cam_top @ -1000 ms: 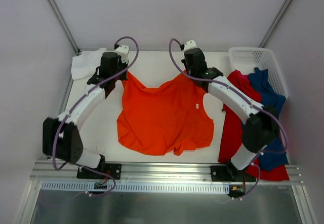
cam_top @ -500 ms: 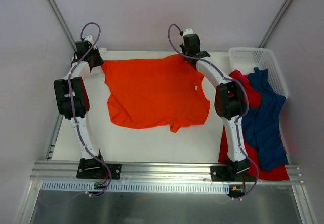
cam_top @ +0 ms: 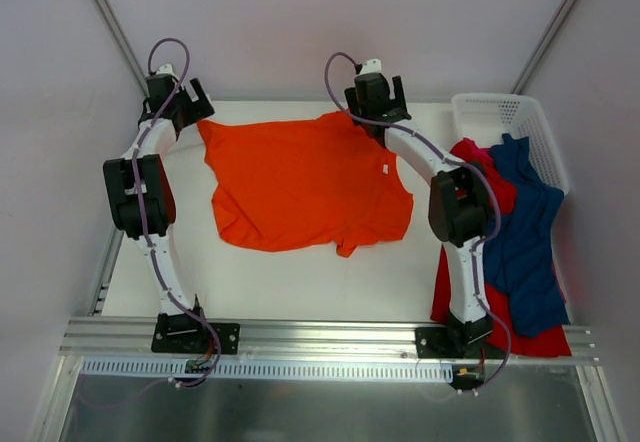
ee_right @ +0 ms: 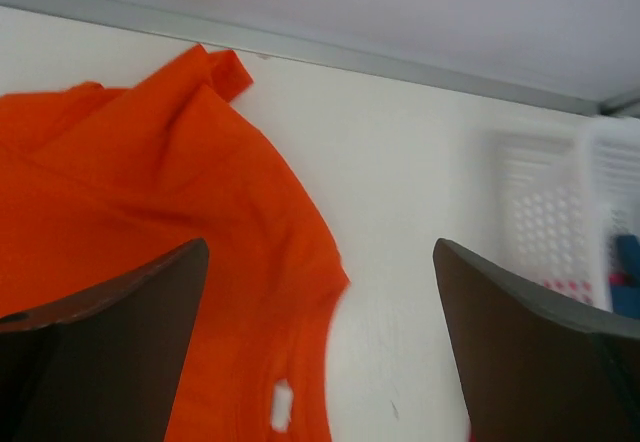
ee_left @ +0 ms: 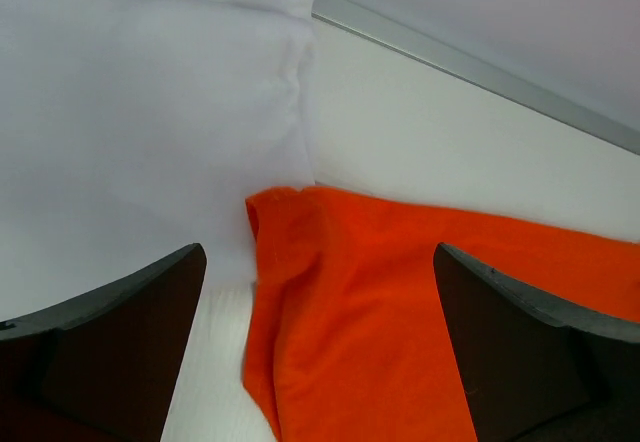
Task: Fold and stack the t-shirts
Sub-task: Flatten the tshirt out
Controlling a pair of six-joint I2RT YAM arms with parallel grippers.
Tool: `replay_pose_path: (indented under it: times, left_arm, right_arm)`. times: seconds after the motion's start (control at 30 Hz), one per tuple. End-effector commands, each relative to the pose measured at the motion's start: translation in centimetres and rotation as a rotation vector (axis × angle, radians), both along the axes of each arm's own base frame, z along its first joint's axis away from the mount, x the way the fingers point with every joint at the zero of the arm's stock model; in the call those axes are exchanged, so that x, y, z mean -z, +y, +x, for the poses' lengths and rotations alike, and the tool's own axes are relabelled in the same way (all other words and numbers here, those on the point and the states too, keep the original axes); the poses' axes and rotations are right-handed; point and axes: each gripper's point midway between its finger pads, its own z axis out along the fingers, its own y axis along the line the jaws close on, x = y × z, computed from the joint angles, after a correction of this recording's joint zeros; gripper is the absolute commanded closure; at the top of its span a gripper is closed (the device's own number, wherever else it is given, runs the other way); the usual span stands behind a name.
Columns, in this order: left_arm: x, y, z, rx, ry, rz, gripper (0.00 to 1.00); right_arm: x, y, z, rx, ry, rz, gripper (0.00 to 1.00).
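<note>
The bright orange t-shirt (cam_top: 300, 187) lies spread out on the white table, with its far edge toward the back wall. My left gripper (cam_top: 183, 102) hangs open over the shirt's far left corner (ee_left: 400, 312), nothing between its fingers (ee_left: 130, 332). A white t-shirt (ee_left: 150, 112) lies just beyond that corner. My right gripper (cam_top: 377, 96) is open above the far right corner (ee_right: 150, 182), and it holds nothing. A red t-shirt (cam_top: 452, 272) and a dark blue one (cam_top: 520, 247) lie heaped at the right.
A white perforated basket (cam_top: 505, 112) stands at the back right, also seen in the right wrist view as the basket (ee_right: 555, 212). The back wall and its metal rail (ee_left: 480, 67) run close behind both grippers. Bare table (cam_top: 300, 282) shows in front of the orange shirt.
Both grippers carried the orange shirt's corners out to the back of the table, spreading it flat, and then opened and let go. The shirt now rests on the table.
</note>
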Motion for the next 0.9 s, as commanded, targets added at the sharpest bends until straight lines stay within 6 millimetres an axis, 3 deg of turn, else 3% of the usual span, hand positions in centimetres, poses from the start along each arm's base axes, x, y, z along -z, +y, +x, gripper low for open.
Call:
replay_pose_path:
  times: [0.0, 0.03, 0.07, 0.1, 0.17, 0.2, 0.23, 0.27, 0.3, 0.33, 0.37, 0.43, 0.47, 0.53, 0.57, 0.7, 0.87]
  left_arm:
    - [-11.4, 0.3, -2.9, -0.080, -0.195, 0.001, 0.01]
    - [-14.0, 0.2, -4.4, -0.111, -0.236, 0.016, 0.01]
    - [-12.5, 0.0, -6.1, -0.138, -0.198, 0.005, 0.01]
    - [-12.4, -0.2, -7.2, -0.154, -0.190, 0.002, 0.01]
    - [-11.9, -1.0, -10.7, -0.227, -0.174, -0.028, 0.01]
    - [-10.8, -1.6, -12.2, -0.243, -0.134, -0.048, 0.02]
    - [-9.9, -2.4, -13.6, -0.244, -0.102, -0.069, 0.04]
    - [-10.9, -4.2, -15.0, -0.228, -0.120, -0.084, 0.05]
    - [-8.4, -5.3, -16.8, -0.214, -0.061, -0.072, 0.05]
    - [-8.3, -5.7, -18.5, -0.216, -0.048, -0.058, 0.05]
    - [-5.8, -7.6, -20.3, -0.181, 0.011, -0.027, 0.05]
    - [-4.6, -8.5, -23.1, -0.208, 0.044, -0.076, 0.06]
    - [-1.9, -9.0, -24.9, -0.200, 0.105, -0.097, 0.09]
    - [-0.8, -10.2, -27.1, -0.203, 0.119, -0.166, 0.11]
    - [1.4, -10.2, -28.6, -0.214, 0.160, -0.165, 0.12]
    - [3.8, -10.6, -31.1, -0.222, 0.197, -0.168, 0.15]
    - [5.3, -10.2, -32.8, -0.231, 0.207, -0.163, 0.16]
  right_arm:
    - [-14.0, -2.1, -5.2, 0.110, -0.255, 0.076, 0.00]
    - [-14.5, -2.3, -6.6, 0.117, -0.252, 0.081, 0.01]
    - [-14.9, -2.6, -8.0, 0.123, -0.244, 0.088, 0.01]
    - [-15.1, -2.9, -10.7, 0.134, -0.214, 0.129, 0.01]
    - [-14.4, -2.8, -13.5, 0.122, -0.170, 0.195, 0.01]
    - [-15.0, -2.2, -15.8, 0.102, -0.158, 0.291, 0.00]
    - [-12.1, -2.2, -17.4, 0.100, -0.092, 0.298, 0.01]
    - [-10.9, -1.9, -18.7, 0.096, -0.059, 0.334, 0.00]
    - [-10.9, -1.1, -20.7, 0.070, -0.043, 0.410, 0.01]
    - [-7.8, -1.3, -22.4, 0.075, 0.020, 0.392, 0.01]
    - [-6.7, -1.2, -23.5, 0.073, 0.045, 0.396, 0.01]
    - [-3.8, -1.5, -26.5, 0.085, 0.105, 0.412, 0.01]
    - [-2.7, -1.6, -27.5, 0.095, 0.133, 0.426, 0.00]
    - [-1.1, -1.0, -29.8, 0.106, 0.196, 0.551, 0.01]
    - [1.6, -0.1, -31.4, 0.077, 0.270, 0.592, 0.01]
    - [5.6, 1.4, -35.4, 0.078, 0.349, 0.672, 0.01]
    - [8.8, 0.4, -38.0, 0.176, 0.373, 0.653, 0.00]
